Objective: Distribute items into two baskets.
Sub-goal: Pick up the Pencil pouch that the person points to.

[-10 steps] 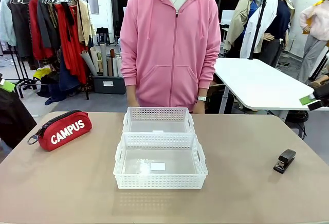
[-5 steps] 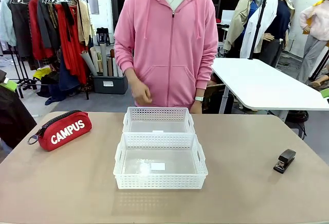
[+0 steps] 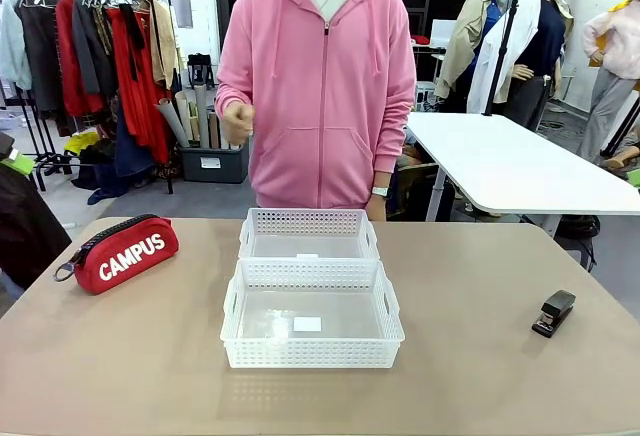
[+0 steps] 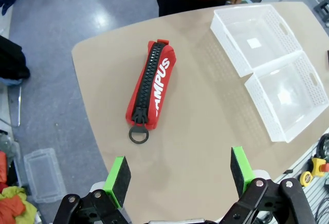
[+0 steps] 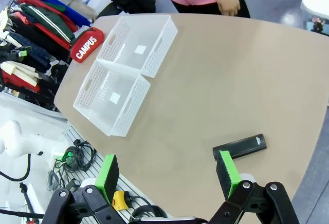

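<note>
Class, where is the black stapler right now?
In the front view the black stapler lies near the right edge of the table, well right of the nearer white basket.

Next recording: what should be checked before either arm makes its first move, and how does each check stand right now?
1. Left gripper open and empty: ok.
2. Right gripper open and empty: ok.
3. Red pouch lies alone on the table, nothing on it: ok.
4. Black stapler lies alone, unobstructed: ok.
5. Near basket and far basket hold neither item: ok.
6. Person's raised hand is away from the baskets: ok.
</note>
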{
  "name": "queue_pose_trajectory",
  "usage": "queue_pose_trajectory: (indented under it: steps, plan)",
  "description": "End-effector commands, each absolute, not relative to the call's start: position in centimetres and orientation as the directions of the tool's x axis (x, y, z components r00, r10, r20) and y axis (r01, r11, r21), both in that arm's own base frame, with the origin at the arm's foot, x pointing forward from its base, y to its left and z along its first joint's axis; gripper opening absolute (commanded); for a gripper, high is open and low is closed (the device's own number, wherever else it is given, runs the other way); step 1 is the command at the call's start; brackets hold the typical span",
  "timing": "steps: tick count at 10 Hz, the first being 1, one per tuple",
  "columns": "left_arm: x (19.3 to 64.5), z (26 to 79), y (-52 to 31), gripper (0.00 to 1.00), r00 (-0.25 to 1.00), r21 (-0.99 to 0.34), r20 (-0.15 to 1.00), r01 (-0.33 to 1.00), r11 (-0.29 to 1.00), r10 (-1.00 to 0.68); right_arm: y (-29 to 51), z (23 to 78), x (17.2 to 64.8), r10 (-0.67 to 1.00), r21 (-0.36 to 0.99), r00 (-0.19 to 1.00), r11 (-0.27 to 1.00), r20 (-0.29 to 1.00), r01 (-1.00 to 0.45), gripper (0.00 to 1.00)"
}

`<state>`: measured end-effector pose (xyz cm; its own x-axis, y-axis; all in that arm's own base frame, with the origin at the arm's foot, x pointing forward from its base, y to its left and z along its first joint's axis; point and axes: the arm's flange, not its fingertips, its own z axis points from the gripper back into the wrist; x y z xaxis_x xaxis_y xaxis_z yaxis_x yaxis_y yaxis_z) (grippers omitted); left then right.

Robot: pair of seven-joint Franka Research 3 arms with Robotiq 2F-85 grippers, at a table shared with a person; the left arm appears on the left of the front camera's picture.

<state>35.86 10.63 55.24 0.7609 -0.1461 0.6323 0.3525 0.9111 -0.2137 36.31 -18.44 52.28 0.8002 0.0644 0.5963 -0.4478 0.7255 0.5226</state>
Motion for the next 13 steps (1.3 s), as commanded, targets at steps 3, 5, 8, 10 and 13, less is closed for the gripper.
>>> queue_pose_trajectory:
  steps: [3, 5, 8, 10, 13]
  plan:
    - [35.86, 55.24, 10.63, 1.00, 0.761, -0.214, 0.632, 0.352, 0.911, -0.146, -18.44, 52.28, 36.31, 0.064, 0.523, 0.800, 0.726, 0.596, -0.448, 1.00]
    - [35.86, 55.24, 10.63, 1.00, 0.761, -0.214, 0.632, 0.352, 0.911, -0.146, -18.44, 52.28, 36.31, 0.064, 0.523, 0.800, 0.726, 0.596, -0.448, 1.00]
    - [35.86, 55.24, 10.63, 1.00, 0.761, -0.214, 0.632, 0.352, 0.911, -0.146, -18.44, 52.28, 36.31, 0.064, 0.523, 0.800, 0.726, 0.596, -0.448, 1.00]
    - [35.86, 55.24, 10.63, 1.00, 0.761, -0.214, 0.632, 0.352, 0.911, -0.146, -18.44, 52.28, 36.31, 0.064, 0.523, 0.800, 0.726, 0.596, -0.448, 1.00]
    - [35.86, 55.24, 10.63, 1.00, 0.761, -0.214, 0.632, 0.352, 0.911, -0.146, -18.44, 52.28, 36.31, 0.064, 0.523, 0.800, 0.726, 0.596, -0.448, 1.00]
